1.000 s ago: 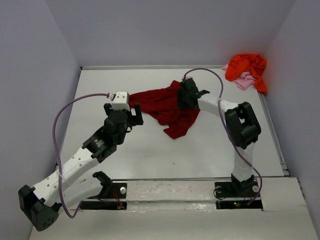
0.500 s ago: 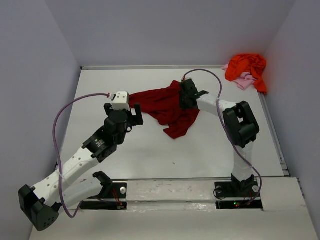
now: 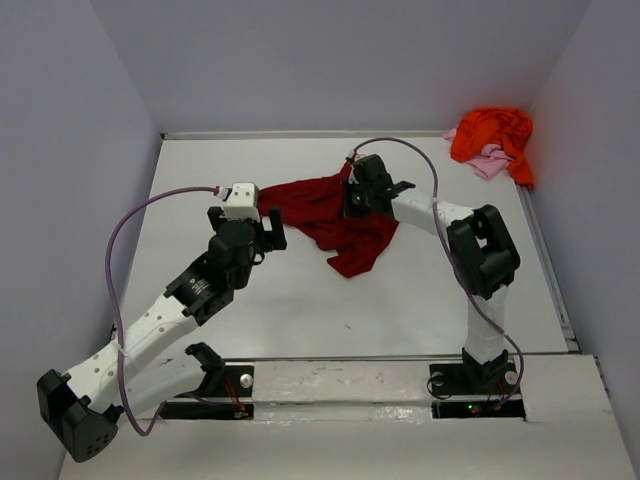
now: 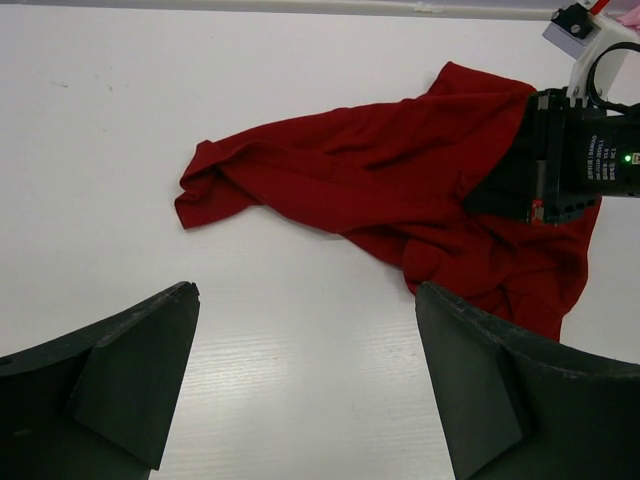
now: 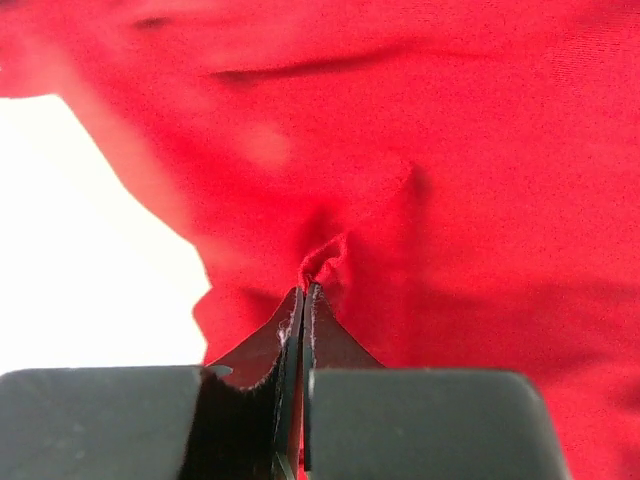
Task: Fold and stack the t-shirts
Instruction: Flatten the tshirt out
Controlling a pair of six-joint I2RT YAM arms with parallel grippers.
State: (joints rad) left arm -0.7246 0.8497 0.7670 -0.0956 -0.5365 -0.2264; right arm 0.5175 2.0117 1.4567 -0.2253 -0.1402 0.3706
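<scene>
A crumpled dark red t-shirt lies in the middle of the white table. My right gripper sits on the shirt's right part, shut on a small pinch of its cloth. The right wrist view is filled with red cloth. My left gripper hovers just left of the shirt's left end, open and holding nothing. From the left wrist the shirt spreads ahead of the open gripper, with the right gripper's black body on its right side. An orange t-shirt lies bunched over a pale pink one in the far right corner.
Grey walls enclose the table on the left, back and right. A purple cable loops off the left arm, another arcs over the right arm. The arm bases are bolted along the near edge.
My right gripper has closed from open onto a fold of the red shirt and shifted slightly left, tugging the cloth. The left arm has stayed put.
</scene>
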